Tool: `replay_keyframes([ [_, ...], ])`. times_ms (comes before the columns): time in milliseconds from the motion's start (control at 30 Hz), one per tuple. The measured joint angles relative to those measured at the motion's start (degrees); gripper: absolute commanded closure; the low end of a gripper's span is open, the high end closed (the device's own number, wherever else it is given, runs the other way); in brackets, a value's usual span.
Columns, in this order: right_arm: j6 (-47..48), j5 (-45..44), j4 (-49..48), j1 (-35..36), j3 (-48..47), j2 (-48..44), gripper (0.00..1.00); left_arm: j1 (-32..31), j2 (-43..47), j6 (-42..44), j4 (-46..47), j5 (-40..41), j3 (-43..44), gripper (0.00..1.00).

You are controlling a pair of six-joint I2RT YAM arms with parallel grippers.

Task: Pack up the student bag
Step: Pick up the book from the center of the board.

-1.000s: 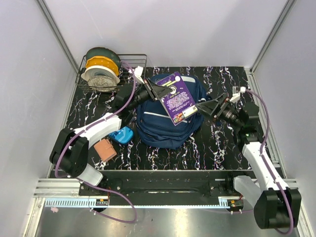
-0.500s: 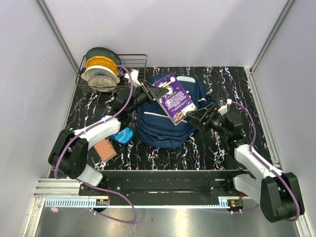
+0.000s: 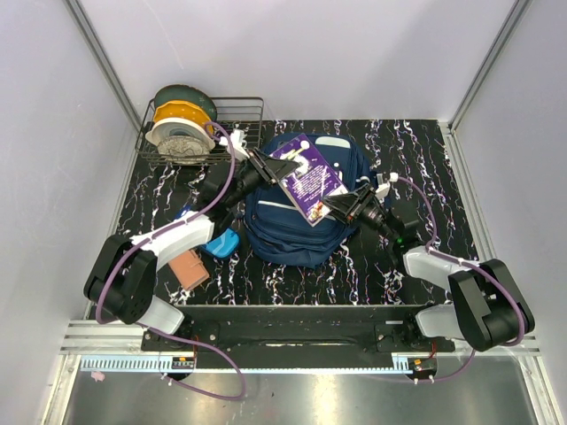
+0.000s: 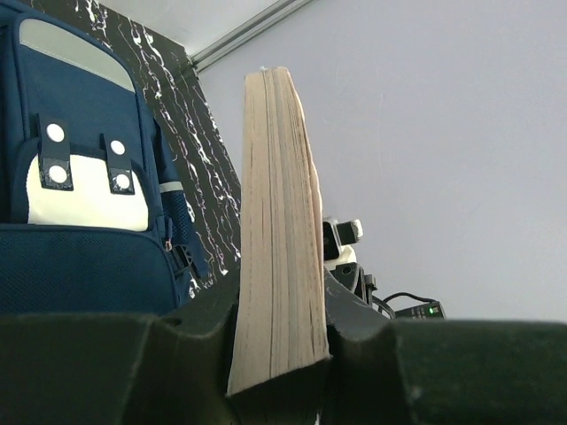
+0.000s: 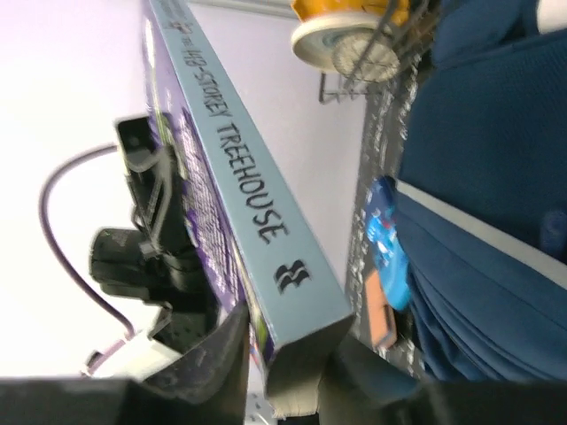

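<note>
Bag (image 3: pixel 297 239) lies flat mid table (image 3: pixel 399 159), under the book (image 3: pixel 308 181). L gripper (image 3: pixel 266 167) pinches one end, jaws narrow. R gripper (image 3: pixel 337 205) has just slid in from the side & its wide jaws have closed on the other end. Both arms hold it now, so I think it can go into the bag next.

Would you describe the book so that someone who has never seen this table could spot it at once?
Find the big navy student bag in the middle of the black marbled table. Just above it, the left gripper holds up the book. It is flat and purple-covered, with STOREY TREEHOUSE printed on its pale spine, and nothing else here is a book.
</note>
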State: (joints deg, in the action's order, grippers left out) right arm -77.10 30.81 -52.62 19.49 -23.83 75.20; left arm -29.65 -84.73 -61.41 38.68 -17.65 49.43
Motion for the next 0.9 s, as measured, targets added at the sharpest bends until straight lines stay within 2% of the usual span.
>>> replay_keyframes([
  [67, -1.8, -0.1, -2.4, 0.0, 0.2, 0.0, 0.85, 0.2, 0.0, -0.2, 0.3, 0.4, -0.1, 0.91],
  [100, -2.1, -0.2, -3.4, 0.0, 0.2, 0.0, 0.96, 0.5, 0.0, -0.6, 0.5, 0.4, -0.1, 0.86],
  [133, -2.6, -0.1, -4.5, 0.0, 0.2, 0.0, 1.0, 0.6, 0.0, -0.9, 0.8, 0.3, -0.1, 0.75],
  [167, -2.7, -0.1, -5.2, 0.0, 0.2, 0.0, 1.0, 0.7, 0.0, -0.9, 1.3, 0.2, -0.1, 0.45],
  [233, -3.0, 0.2, -6.0, 0.0, 0.3, 0.0, 1.0, 0.7, 0.0, -0.8, 1.8, 0.0, -0.1, 0.34],
  [267, -3.0, 0.3, -6.3, 0.0, 0.3, -0.1, 1.0, 0.7, 0.0, -0.9, 1.8, -0.3, -0.1, 0.1],
  [300, -2.9, 0.3, -6.0, 0.0, 0.3, -0.3, 1.0, 0.7, 0.0, -0.6, 1.6, -0.7, -0.1, 0.01],
  [400, -1.2, -0.4, -0.3, 0.1, 0.4, -3.8, 1.0, 0.4, 0.5, 2.1, -1.1, -2.0, -0.1, 0.01],
  [500, 2.7, -5.0, 13.2, 0.4, 0.5, -13.4, 1.0, 0.0, 2.8, 9.6, -10.8, -1.9, 0.8, 0.01],
  [567, 5.3, -9.3, 22.2, 0.4, 0.5, -21.1, 1.0, 0.0, 4.9, 17.7, -20.1, -0.5, 2.5, 0.01],
  [667, 8.7, -18.9, 38.3, 0.3, -0.8, -32.1, 1.0, 0.0, 7.2, 28.1, -30.5, 1.5, 5.4, 0.01],
  [767, 11.1, -29.0, 55.0, 0.0, -4.2, -39.1, 1.0, -0.4, 8.2, 37.4, -38.4, 2.3, 6.8, 0.01],
  [800, 11.7, -32.4, 60.3, -0.1, -5.7, -40.4, 1.0, -1.4, 8.3, 40.6, -41.3, 3.3, 7.2, 0.01],
  [833, 13.0, -40.3, 72.1, -0.6, -8.9, -42.8, 1.0, -6.5, 7.4, 48.6, -48.5, 5.6, 9.0, 0.01],
  [867, 13.0, -40.3, 72.1, -0.6, -8.9, -42.8, 1.0, -6.7, 7.4, 48.8, -48.7, 5.6, 9.0, 0.01],
  [900, 13.6, -42.9, 76.0, -0.8, -10.0, -43.5, 1.0, -9.0, 6.5, 51.8, -51.3, 5.9, 10.1, 0.01],
])
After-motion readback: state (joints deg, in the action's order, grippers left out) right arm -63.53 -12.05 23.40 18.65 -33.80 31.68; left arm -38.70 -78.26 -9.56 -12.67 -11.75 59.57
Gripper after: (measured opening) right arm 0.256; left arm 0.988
